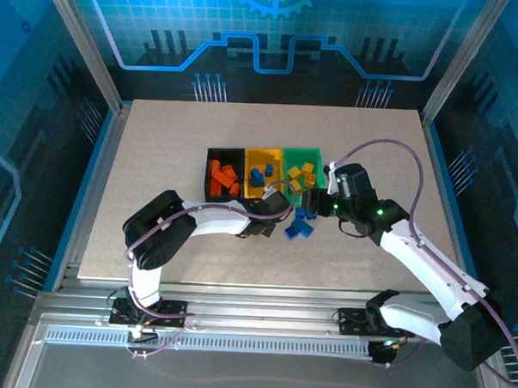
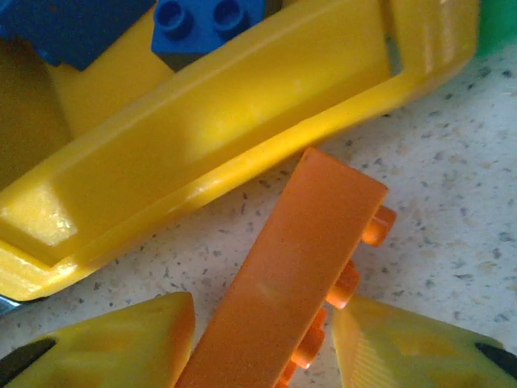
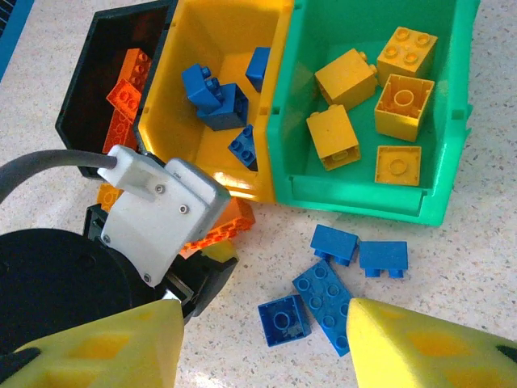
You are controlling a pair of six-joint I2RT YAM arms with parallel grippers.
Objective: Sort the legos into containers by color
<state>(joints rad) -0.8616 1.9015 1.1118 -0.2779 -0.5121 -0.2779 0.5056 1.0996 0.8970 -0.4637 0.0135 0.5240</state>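
Side by side stand a black bin (image 1: 226, 151) with orange legos, a yellow bin (image 1: 264, 153) with blue ones and a green bin (image 1: 303, 153) with yellow ones. A long orange lego (image 2: 291, 275) lies on its side on the table, just in front of the yellow bin's front wall (image 2: 242, 137). My left gripper (image 2: 264, 339) has its yellow fingers still open around the brick's two long sides. My right gripper (image 3: 265, 347) hovers open over several loose blue legos (image 3: 327, 301) in front of the green bin (image 3: 363, 198), with nothing between its fingers.
The left arm's wrist housing (image 3: 161, 214) sits close beside my right gripper's left finger. The two grippers (image 1: 280, 205) (image 1: 313, 201) crowd together at the bins' front edge. Bare tabletop (image 1: 158, 147) stretches left and right of the bins.
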